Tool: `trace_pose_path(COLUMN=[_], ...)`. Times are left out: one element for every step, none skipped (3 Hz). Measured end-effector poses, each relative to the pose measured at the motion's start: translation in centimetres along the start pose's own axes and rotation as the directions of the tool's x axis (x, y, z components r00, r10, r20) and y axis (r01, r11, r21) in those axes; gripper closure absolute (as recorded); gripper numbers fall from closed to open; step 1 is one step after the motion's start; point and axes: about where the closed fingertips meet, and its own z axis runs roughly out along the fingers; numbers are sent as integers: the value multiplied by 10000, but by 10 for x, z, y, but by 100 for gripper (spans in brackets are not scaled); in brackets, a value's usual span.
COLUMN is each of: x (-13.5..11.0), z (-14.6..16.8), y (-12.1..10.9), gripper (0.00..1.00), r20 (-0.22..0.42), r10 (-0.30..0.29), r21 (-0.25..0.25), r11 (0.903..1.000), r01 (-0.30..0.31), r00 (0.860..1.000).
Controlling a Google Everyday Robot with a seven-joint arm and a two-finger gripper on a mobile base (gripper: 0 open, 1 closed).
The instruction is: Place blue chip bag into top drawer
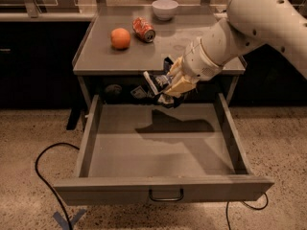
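The top drawer (163, 188) is pulled wide open under the grey table, its flat front panel and dark loop handle (166, 195) facing me. My gripper (168, 86) hangs above the rear middle of the drawer, just in front of the table edge. It is shut on the blue chip bag (156, 84), a crumpled dark-blue bag with white markings that sticks out to the left of the fingers. The bag hangs clear above the drawer floor, and its shadow falls on the floor below.
On the tabletop (115, 56) sit an orange (120, 38), a red-orange soda can (144, 29) lying on its side, and a white bowl (165, 8) at the back. A black cable (45, 176) loops on the floor at left. Blue tape (69, 219) marks the floor.
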Motion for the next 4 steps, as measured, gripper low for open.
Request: trace_pose_path(x=[15, 45, 67, 67], z=[17, 52, 99, 99], y=[33, 67, 91, 91], gripper=[100, 100, 100, 100], r20=[389, 739, 843, 843], r10=[781, 1655, 2077, 2077], r21=[-32, -151, -480, -480], r11=[9969, 9862, 9777, 9777], r01=[-781, -1649, -2043, -2043], r00=[9962, 9834, 9745, 9745])
